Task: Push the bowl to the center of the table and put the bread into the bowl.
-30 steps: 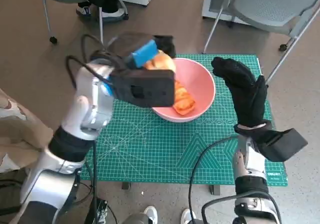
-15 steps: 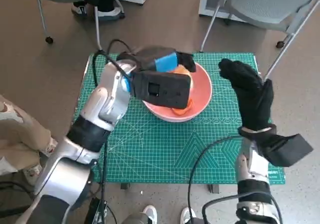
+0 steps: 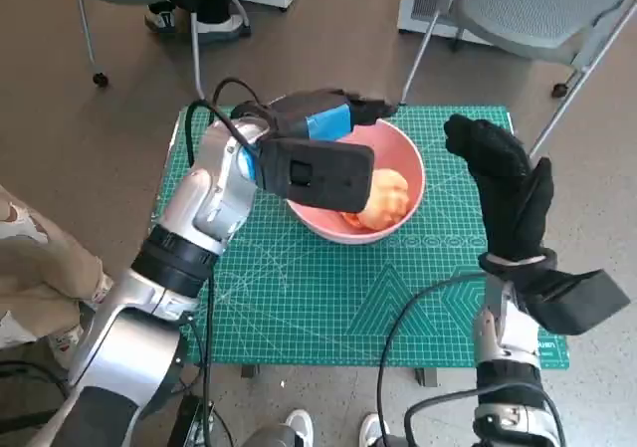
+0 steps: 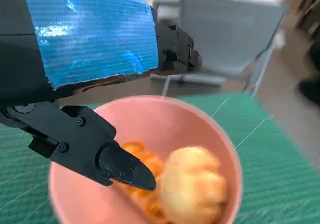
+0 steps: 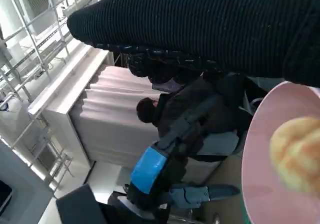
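In the head view, the bread (image 3: 383,196) is seen inside the bowl (image 3: 408,158), just below the left hand (image 3: 323,118), whose fingers are spread, empty. The right hand (image 3: 503,183) is held open beside the rim. In the left wrist view, the bread (image 4: 192,186) lies under the fingers (image 4: 120,166).

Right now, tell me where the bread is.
In the head view, the bread lies inside the pink bowl, toward its right side, just below the left hand.
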`<state>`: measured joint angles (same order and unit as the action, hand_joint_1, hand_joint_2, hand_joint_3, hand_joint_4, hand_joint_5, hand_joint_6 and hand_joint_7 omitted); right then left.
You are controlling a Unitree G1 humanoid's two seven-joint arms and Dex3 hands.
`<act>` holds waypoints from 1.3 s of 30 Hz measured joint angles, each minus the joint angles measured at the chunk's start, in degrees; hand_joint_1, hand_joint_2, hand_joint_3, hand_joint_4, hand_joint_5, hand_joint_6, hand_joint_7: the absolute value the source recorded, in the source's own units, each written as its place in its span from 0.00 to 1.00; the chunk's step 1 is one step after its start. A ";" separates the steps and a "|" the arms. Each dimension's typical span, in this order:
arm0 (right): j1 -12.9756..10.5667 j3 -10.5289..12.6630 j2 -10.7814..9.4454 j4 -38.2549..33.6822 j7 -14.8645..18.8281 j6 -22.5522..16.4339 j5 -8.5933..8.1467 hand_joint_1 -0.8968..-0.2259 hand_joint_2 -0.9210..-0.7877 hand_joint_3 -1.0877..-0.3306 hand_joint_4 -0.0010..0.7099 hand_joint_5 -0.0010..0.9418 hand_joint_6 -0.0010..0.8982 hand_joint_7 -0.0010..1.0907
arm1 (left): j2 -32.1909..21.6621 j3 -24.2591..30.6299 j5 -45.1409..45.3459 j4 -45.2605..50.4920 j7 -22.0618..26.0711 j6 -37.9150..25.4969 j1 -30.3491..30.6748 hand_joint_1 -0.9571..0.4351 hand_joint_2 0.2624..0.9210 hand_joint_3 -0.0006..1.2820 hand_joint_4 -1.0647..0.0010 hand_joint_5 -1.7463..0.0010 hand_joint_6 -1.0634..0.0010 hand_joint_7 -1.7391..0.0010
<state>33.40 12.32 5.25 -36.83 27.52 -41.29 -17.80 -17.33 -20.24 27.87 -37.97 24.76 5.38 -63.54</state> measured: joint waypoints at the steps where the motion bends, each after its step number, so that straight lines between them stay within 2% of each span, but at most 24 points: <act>1: 0.01 -0.02 0.00 0.01 -0.10 0.08 0.00 0.37 0.00 0.40 0.33 0.00 0.09 0.41 | -0.05 0.93 -0.92 -0.56 -1.27 1.71 0.17 0.32 0.84 0.01 1.00 1.00 0.85 0.99; 6: 0.02 -0.18 -0.01 0.53 -0.65 0.41 0.10 0.38 0.00 0.40 0.32 0.00 0.09 0.40 | 0.18 6.39 -6.95 -5.82 -7.67 12.77 0.98 0.28 0.96 0.05 1.00 1.00 0.86 0.99; 10: 0.07 -0.66 -0.02 1.74 -1.53 0.76 0.27 0.38 0.00 0.39 0.32 0.00 0.08 0.40 | 1.71 12.36 -15.08 -11.79 -8.81 21.75 1.69 0.26 0.99 0.13 1.00 1.00 0.87 1.00; 16: 0.18 -2.23 -0.25 5.29 -2.81 2.67 0.58 0.38 0.00 0.39 0.32 0.00 0.08 0.40 | 5.81 21.17 -29.75 -17.08 -1.26 28.12 4.24 0.25 1.00 0.23 1.00 1.00 0.90 1.00; 22: 0.64 -3.91 -0.25 11.45 -3.68 5.95 1.11 0.40 0.00 0.39 0.32 0.00 0.08 0.41 | 10.20 27.72 -40.96 -17.55 6.32 29.16 9.52 0.24 1.00 0.24 1.00 1.00 0.89 1.00; 31: 3.63 -4.27 0.04 11.12 -2.26 4.36 0.95 0.40 0.00 0.41 0.32 0.00 0.08 0.43 | 13.28 31.00 -47.82 -15.08 13.06 30.24 15.69 0.25 1.00 0.21 1.00 1.00 0.89 1.00; 39: 7.29 -4.24 0.45 5.83 -0.83 2.02 1.11 0.36 0.00 0.44 0.32 0.00 0.08 0.44 | 13.98 31.40 -48.23 -14.36 14.46 32.34 15.84 0.25 1.00 0.21 1.00 1.00 0.88 0.99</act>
<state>40.69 8.08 5.70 -31.00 26.69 -39.27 -16.69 -3.35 11.17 -20.35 -52.33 39.22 37.72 -47.70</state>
